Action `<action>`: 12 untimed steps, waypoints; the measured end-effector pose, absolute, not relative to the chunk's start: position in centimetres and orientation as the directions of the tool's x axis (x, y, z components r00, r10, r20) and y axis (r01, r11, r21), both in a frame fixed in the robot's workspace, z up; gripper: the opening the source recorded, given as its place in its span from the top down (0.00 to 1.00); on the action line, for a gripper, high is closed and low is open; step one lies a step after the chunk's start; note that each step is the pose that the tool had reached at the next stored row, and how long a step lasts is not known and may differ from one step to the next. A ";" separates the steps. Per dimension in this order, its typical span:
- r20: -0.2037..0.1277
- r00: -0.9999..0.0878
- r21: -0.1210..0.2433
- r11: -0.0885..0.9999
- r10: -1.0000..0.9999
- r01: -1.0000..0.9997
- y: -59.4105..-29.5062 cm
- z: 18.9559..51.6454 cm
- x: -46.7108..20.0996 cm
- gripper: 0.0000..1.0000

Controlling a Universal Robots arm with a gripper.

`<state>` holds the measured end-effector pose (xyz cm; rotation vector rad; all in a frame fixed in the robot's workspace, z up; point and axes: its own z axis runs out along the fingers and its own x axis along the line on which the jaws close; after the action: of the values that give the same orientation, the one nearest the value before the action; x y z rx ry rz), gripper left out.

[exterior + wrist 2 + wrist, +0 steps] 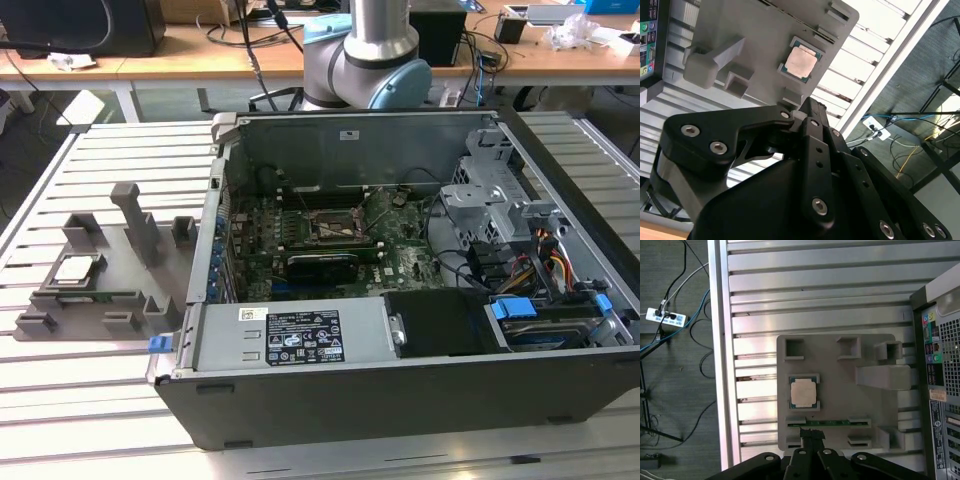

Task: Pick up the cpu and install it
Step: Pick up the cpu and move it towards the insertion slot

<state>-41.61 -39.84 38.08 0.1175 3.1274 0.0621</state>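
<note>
In the first wrist view we see the gripper point(811, 434) clenched, its fingertips pressed together with nothing between them. It hangs above one edge of the grey fixture tray point(835, 371). The cpu point(804, 392) lies flat in a square recess of that tray, shiny top up, apart from the fingertips. In the exterior view the tray sits on the slatted table point(110, 160), just beside the open computer case point(400, 400), on the exterior view's left. The dark socket point(335, 227) sits on the motherboard inside the case.

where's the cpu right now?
The cpu sits in a square recess of the grey fixture tray on the slatted table, at the exterior view's left of the open computer case.
</note>
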 end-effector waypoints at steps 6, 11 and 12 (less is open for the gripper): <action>-0.010 -0.997 0.040 0.996 0.075 0.075 -39.8 38.1 -41.6 0.83; -0.010 -0.997 0.040 0.996 0.075 0.075 -39.8 38.1 -41.6 0.46; -0.010 -0.997 0.040 0.996 0.075 0.075 -39.8 38.1 -41.6 0.40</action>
<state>-41.55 -39.84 38.07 0.1174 3.1273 0.0622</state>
